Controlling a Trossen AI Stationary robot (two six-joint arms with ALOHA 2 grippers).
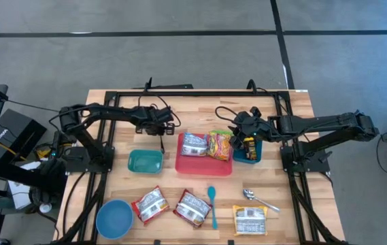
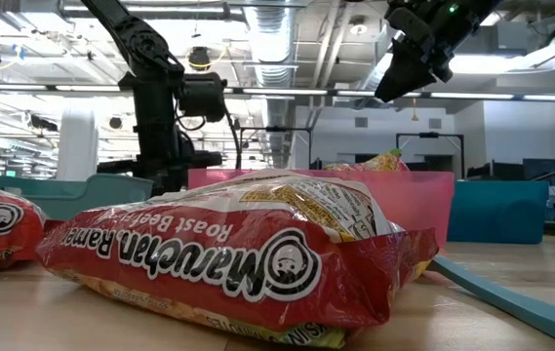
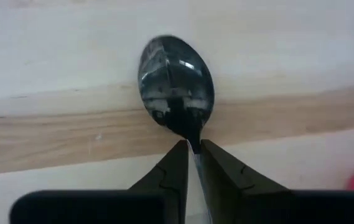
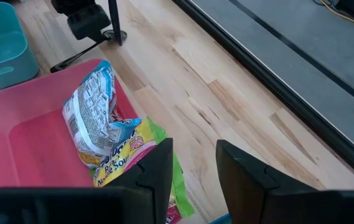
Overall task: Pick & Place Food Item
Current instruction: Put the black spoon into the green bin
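A dark shiny spoon [image 3: 177,84] lies on the bare wood behind the teal bin [image 1: 145,161]. My left gripper [image 3: 192,144] stands over it [image 1: 162,133], pointing down, shut on the spoon. My right gripper [image 4: 192,155] hangs open and empty above the right end of the pink tray [image 1: 188,167], seen in the high view [image 1: 239,129]. In the tray lie a white-and-blue packet [image 4: 89,118] and a yellow-green packet [image 1: 219,145]. Three ramen packets [image 1: 149,204] [image 1: 193,207] [image 1: 249,219] lie flat near the table's front edge. My left gripper pinches the spoon's thin neck [image 3: 193,140], right where the handle meets the bowl, between its two fingertips. The fingers come from above, pointing steeply down, one on each side of the handle. Whether the bowl is lifted off the wood, I cannot tell.
A blue bin [image 1: 256,155] holding a yellow-black item stands right of the pink tray. A blue bowl [image 1: 113,219] sits at the front left. A teal spoon [image 1: 211,204] and a metal spoon [image 1: 258,199] lie among the front packets. Black frame rails run along the table's edges.
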